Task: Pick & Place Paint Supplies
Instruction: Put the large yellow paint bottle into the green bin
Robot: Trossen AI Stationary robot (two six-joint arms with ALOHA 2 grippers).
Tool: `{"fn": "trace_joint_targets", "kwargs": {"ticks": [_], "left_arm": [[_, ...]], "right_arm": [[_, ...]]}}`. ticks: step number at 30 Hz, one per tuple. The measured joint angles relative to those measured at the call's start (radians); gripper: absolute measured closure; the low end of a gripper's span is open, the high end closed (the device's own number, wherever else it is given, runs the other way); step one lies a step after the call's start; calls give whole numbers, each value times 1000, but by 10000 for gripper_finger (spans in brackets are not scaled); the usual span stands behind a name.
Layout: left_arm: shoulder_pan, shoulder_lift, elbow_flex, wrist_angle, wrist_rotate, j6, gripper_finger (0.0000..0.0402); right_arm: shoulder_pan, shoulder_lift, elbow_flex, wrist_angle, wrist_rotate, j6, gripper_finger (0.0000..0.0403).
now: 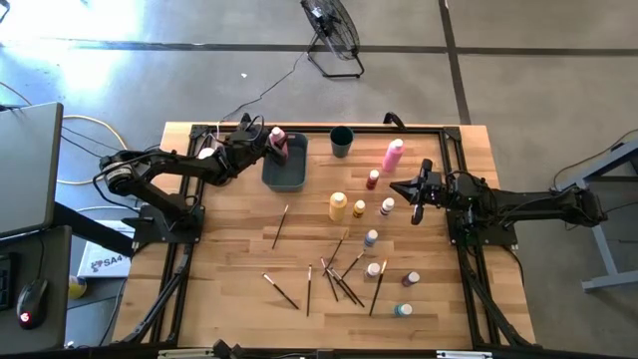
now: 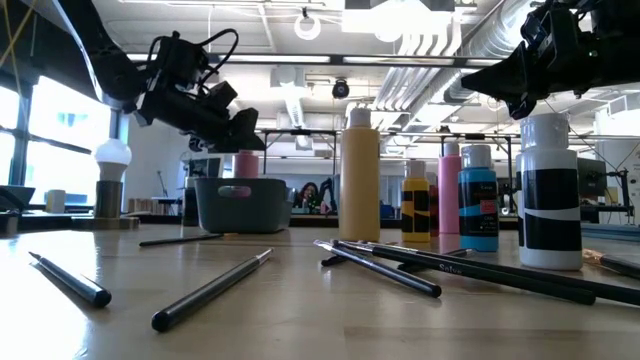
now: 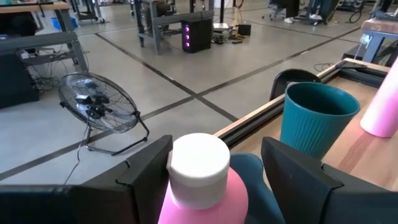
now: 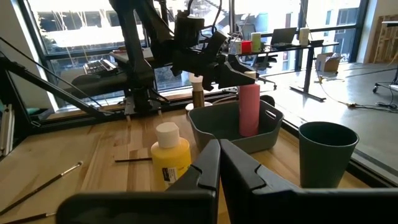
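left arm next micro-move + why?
Probably draw the left gripper back to the left, off the bottle. Its fingers stand open on either side of the pink bottle, which stands upright inside the grey bin, so the placement looks done. The right gripper waits shut above the table.

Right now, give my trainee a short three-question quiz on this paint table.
1. True or false: the pink bottle beneath the left gripper stands upright inside the grey bin.
2. Which gripper is shut with nothing in it?
A. the left gripper
B. the right gripper
C. neither
3. Fill in: the container standing empty beside the grey bin is a teal ____.

Key
1. True. The left gripper's fingers stand open on either side of its white cap.
2. B. It hovers above the table near the small bottles.
3. Cup.
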Motion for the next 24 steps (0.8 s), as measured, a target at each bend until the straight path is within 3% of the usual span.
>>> {"fn": "trace_joint_targets", "kwargs": {"ticks": [6,11,18,24], "left_arm": [[0,-12,0,-10,9,0,158],[0,-102,0,-78,-8,27,158],[-6,-300,0,-323,156,-12,158],[-119,-454,-1,-529,126,0,158]], "right_arm": [[0,0,0,-1,-3,0,400],[0,0,0,-17,-6,10,400],[0,0,0,-31,-10,29,400],[0,0,0,-32,-29,79,400]]}}
